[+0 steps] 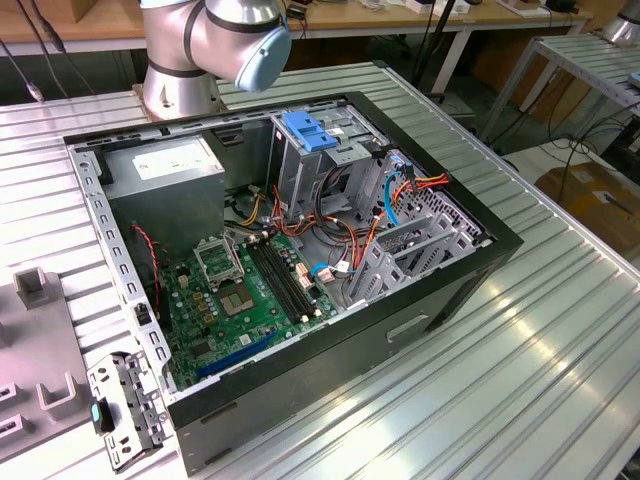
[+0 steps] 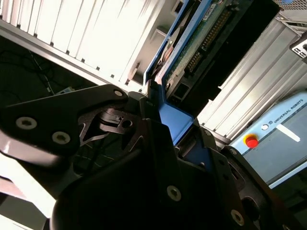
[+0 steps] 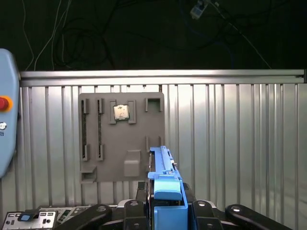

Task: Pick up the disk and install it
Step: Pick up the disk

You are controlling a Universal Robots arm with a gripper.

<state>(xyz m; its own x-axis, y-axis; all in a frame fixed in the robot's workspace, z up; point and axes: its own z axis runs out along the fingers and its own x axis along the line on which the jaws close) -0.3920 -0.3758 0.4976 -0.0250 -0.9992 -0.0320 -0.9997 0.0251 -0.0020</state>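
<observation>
claw [image 3: 165,207] clamped on the disk [image 3: 161,165], held edge-up above the tabletop [image 3: 230,143], probably so it can slide into the case [image 1: 420,300].

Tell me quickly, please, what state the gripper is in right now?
The gripper: closed, holding the disk by its blue carrier.
</observation>
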